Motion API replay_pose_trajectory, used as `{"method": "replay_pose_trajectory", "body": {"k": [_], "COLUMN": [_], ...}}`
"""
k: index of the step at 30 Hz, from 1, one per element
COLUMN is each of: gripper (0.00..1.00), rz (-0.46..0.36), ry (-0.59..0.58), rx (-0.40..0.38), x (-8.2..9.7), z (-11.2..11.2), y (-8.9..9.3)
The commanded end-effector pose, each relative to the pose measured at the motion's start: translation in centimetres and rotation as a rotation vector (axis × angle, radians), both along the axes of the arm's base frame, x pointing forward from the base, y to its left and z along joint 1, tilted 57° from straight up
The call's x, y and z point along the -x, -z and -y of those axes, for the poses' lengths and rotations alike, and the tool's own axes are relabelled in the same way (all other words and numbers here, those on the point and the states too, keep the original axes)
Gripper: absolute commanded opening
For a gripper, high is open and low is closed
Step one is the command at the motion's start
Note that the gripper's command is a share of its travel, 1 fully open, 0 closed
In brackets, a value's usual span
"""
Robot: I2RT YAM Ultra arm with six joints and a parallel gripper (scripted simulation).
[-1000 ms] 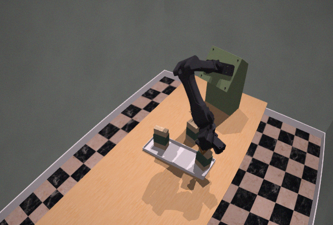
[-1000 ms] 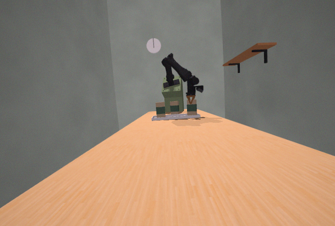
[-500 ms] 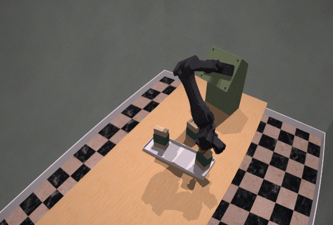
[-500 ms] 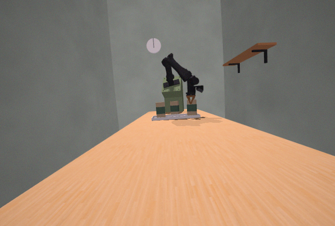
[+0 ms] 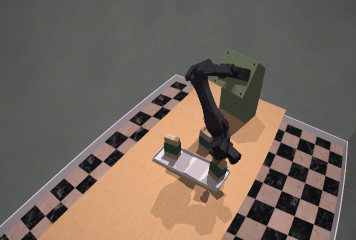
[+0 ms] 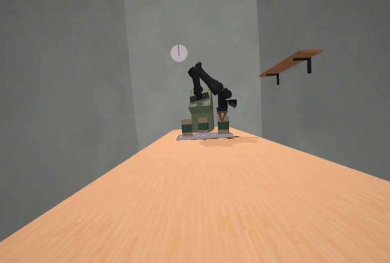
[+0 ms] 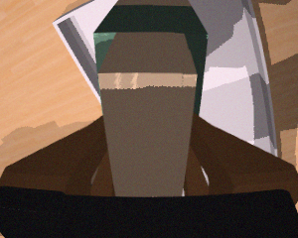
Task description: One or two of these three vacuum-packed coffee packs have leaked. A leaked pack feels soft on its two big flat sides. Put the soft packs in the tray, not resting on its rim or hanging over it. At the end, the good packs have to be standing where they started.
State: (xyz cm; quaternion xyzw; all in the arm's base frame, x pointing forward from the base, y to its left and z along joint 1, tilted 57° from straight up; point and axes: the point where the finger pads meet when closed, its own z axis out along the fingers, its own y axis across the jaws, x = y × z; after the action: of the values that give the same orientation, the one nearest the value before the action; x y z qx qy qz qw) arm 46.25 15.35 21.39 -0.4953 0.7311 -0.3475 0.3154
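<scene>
My gripper (image 5: 218, 161) (image 6: 222, 119) (image 7: 149, 117) is shut on the top of a beige and dark green coffee pack (image 5: 218, 171) (image 6: 223, 125) (image 7: 149, 134), one finger on each side. This pack is upright inside the right end of the white tray (image 5: 192, 167) (image 6: 201, 136) (image 7: 231, 94); whether it bears fully on the tray floor cannot be told. A second pack (image 5: 172, 147) (image 6: 186, 128) stands upright in the tray's left end. The third pack (image 5: 205, 142) (image 6: 203, 125) stands on the table behind the tray, partly hidden by the arm in the top view.
The green arm stand (image 5: 236, 106) (image 6: 202, 116) is behind the packs. The wooden table (image 5: 121, 192) (image 6: 195, 201) has its right edge close beyond the tray's right end. A wall shelf (image 6: 291, 62) is high on the right in the exterior view.
</scene>
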Motion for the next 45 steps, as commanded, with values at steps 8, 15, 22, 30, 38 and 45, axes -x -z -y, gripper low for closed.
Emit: {"method": "replay_pose_trajectory", "body": {"k": [8,15,22,30,38,45], "gripper": [0.26,0.26,0.79,0.79,0.79,0.79], "rz": [0.051,0.051,0.051,0.048,0.048,0.048], "ry": [-0.031,-0.031,-0.031,-0.031,-0.031,-0.031], "rx": [-0.035,-0.035,-0.035,-0.034,-0.034,-0.034], "x": [-0.29,-0.29,-0.29,-0.26,-0.26,-0.26], "z": [-1.3,-1.3,-1.3,-1.28,-1.28,-1.28], "y": [-2.42,-2.42,-2.42,-2.37,-2.37,-2.37]}}
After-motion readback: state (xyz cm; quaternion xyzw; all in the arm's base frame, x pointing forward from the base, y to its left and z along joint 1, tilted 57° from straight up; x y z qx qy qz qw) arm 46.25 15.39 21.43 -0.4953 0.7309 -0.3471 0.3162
